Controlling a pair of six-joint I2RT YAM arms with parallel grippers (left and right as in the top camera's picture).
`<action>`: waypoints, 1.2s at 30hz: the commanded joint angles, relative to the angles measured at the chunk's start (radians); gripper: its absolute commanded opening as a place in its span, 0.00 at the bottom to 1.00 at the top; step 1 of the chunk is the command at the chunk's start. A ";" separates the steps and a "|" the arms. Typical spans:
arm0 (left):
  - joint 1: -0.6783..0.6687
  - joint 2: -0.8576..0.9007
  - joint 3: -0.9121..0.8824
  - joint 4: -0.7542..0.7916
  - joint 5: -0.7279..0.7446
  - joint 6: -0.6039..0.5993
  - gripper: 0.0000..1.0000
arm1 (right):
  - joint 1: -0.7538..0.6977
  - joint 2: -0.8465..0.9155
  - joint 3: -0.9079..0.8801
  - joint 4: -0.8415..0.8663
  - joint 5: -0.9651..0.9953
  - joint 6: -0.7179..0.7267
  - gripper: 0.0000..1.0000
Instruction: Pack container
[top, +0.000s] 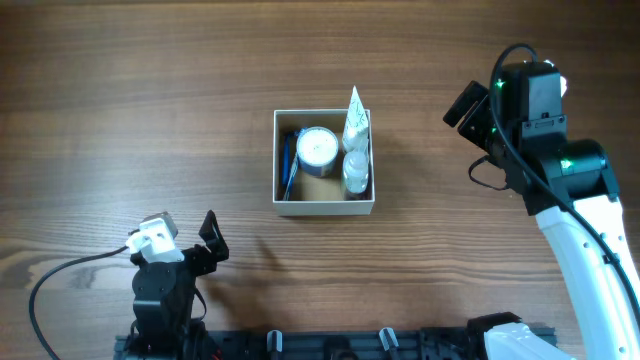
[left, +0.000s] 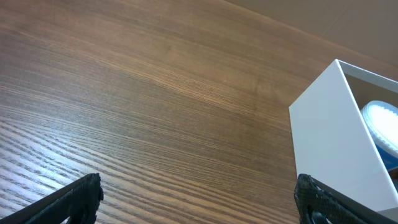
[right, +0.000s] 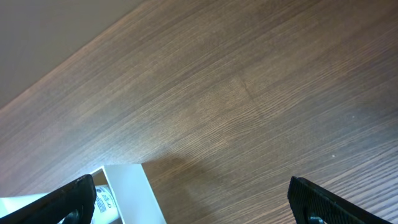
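The container, a square white box with a brown inside, sits at the table's middle. It holds a round white-lidded blue jar, a white tube, a small clear bottle and a dark blue item. My left gripper is open and empty, low at the front left; its wrist view shows the container's white wall at the right. My right gripper is open and empty, right of the container; its wrist view shows the container's corner and the tube.
The wooden table surrounds the container. The arm bases and a black rail run along the front edge.
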 joint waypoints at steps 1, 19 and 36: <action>0.007 -0.011 -0.010 0.005 0.013 -0.005 1.00 | -0.003 0.009 0.008 0.002 0.025 0.013 1.00; 0.007 -0.011 -0.010 0.005 0.013 -0.005 1.00 | -0.002 -0.452 -0.283 0.211 -0.098 -0.563 1.00; 0.007 -0.011 -0.010 0.004 0.013 -0.005 1.00 | -0.002 -1.262 -1.003 0.365 -0.328 -0.745 1.00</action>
